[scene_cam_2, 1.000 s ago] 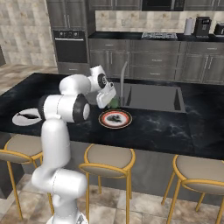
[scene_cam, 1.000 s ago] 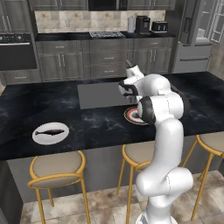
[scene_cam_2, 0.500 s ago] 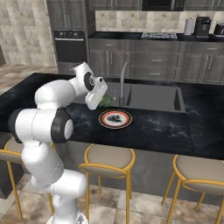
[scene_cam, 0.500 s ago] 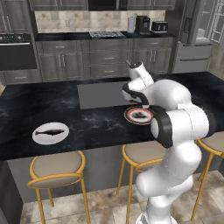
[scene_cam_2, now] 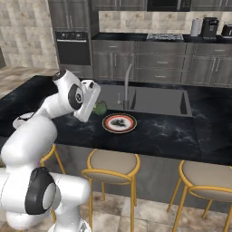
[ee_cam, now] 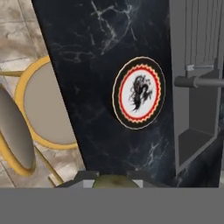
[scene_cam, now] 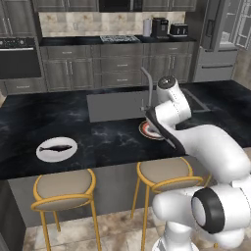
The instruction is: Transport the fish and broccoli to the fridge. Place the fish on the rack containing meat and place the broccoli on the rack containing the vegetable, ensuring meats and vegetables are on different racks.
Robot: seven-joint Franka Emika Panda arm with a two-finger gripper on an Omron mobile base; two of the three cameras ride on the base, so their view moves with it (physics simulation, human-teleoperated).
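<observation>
The fish (scene_cam: 56,147) lies dark on a white plate (scene_cam: 43,154) at the left of the black island counter. In the right base view my gripper (scene_cam_2: 97,108) is shut on the green broccoli (scene_cam_2: 101,108), held just above the counter to the left of a red-rimmed plate (scene_cam_2: 119,123). Seen from the hand, the broccoli (ee_cam: 116,181) sits between my fingertips at the bottom edge, and the red-rimmed plate (ee_cam: 139,92) lies below with only a dark pattern on it. The steel fridge (scene_cam: 218,39) stands at the far right, doors open.
A sink (scene_cam_2: 154,99) with a tall faucet (scene_cam_2: 127,84) lies just behind the red-rimmed plate. Yellow-framed stools (scene_cam_2: 111,165) line the near side of the island. Cabinets, an oven (scene_cam_2: 72,45) and a stove run along the back wall.
The arm has swung round and carried the broccoli a little to the left in the right base view. The fish and both plates have stayed put.
</observation>
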